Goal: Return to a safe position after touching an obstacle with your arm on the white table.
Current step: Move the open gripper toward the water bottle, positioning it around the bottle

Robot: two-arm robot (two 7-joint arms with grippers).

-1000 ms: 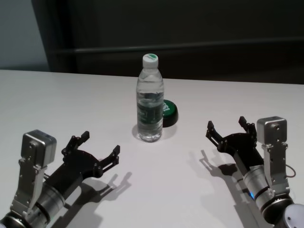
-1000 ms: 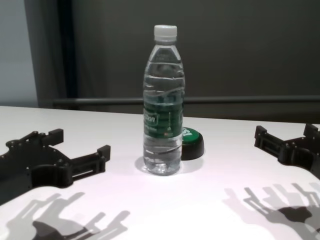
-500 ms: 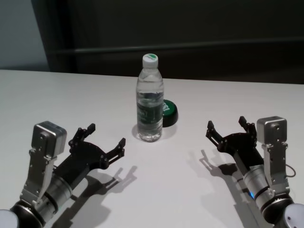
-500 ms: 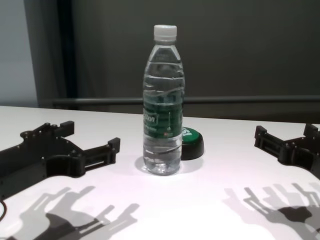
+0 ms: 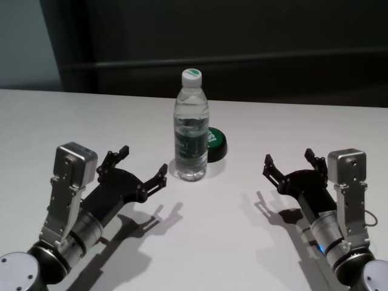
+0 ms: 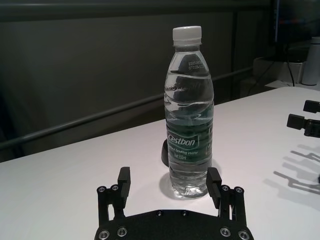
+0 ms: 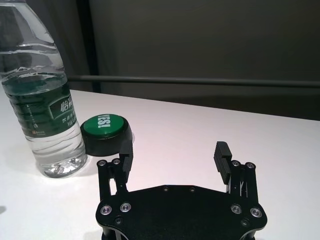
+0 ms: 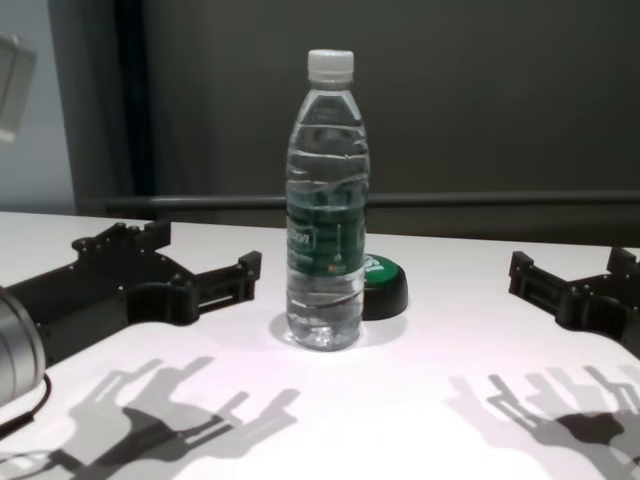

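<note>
The white surface (image 5: 254, 242) carries an upright water bottle (image 5: 191, 127) near its middle, with a low black puck (image 5: 215, 144) with a green top just behind it, seemingly touching. The left gripper (image 5: 142, 168) hovers just beside the bottle, fingers spread wide, holding nothing. The right gripper (image 5: 290, 162) sits well apart, likewise wide open and empty.

Low black puck (image 5: 215, 144) with green top, lying toward the tabletop's far edge, about midway along it. White lettering on the green. Dark wall behind, horizontal rail (image 8: 500, 199) across it.
</note>
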